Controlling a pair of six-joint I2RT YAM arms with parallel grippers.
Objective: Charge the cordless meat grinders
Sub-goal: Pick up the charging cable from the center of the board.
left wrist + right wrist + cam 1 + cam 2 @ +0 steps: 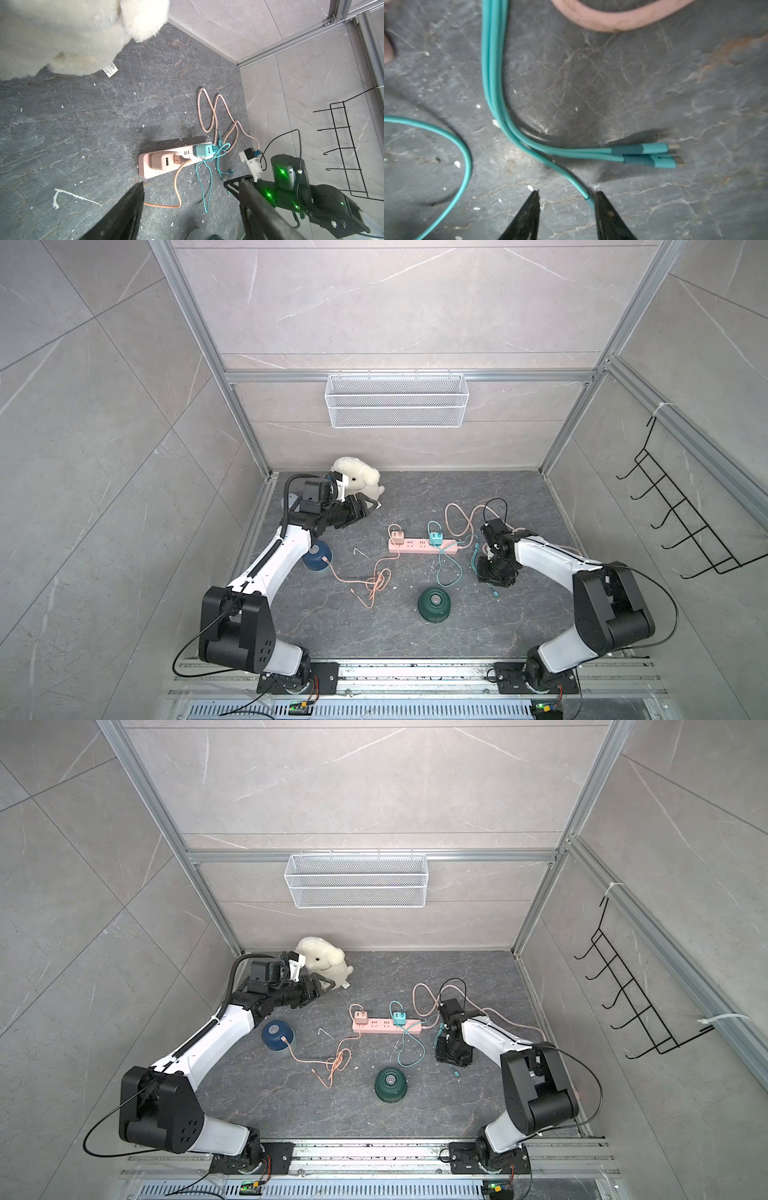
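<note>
Grinder one (316, 558): navy, left centre of frame, beside left arm (286, 549); pink cable (377, 581) end on its top.
Grinder two (434, 605): dark green, lower centre, standing apart on bench (498, 626).
Left jaws: wide apart, empty, near plush toy (357, 479).
Right jaws: parted; teal cable (492, 83) strand seemingly touches one.

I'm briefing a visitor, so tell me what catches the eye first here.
The pink power strip at the centre, trailing a pink cable and a teal cable, stands out first. Then the white plush toy in the far left corner beside the open left gripper, and the right gripper, open, low over the teal cable's plugs. The blue grinder and green grinder sit nearer the front.
</note>
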